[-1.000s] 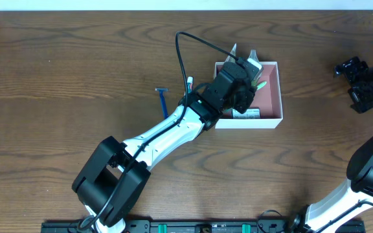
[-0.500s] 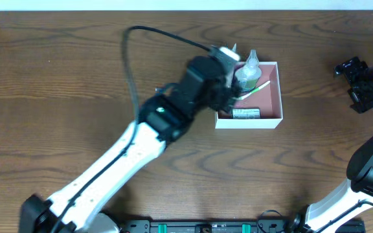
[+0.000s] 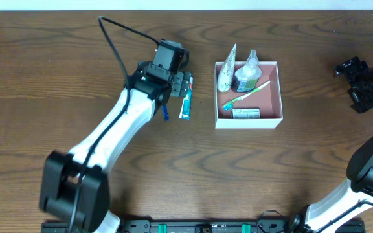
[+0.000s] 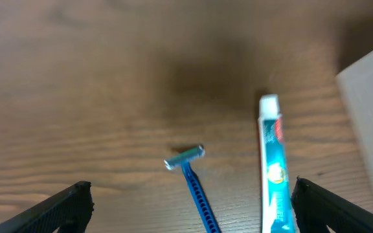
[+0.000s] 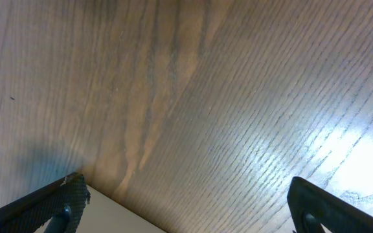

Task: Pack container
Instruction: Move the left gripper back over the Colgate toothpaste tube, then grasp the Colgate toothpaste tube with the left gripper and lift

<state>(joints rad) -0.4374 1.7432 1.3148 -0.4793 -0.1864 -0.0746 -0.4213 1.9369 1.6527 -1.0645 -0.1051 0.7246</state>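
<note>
Wood-grain table carries container right of centre: white walls, pink floor. Inside: white tube leaning at left wall, small bottle, green toothbrush, small packet. Left gripper spread wide, holding nothing, hovering above blue razor and teal tube, both flat on table left of container, apart from it. Right gripper also wide, empty, over bare wood near right edge.

The left arm hides most of the razor overhead. In the left wrist view, razor and tube run off the bottom, the container off the right.
</note>
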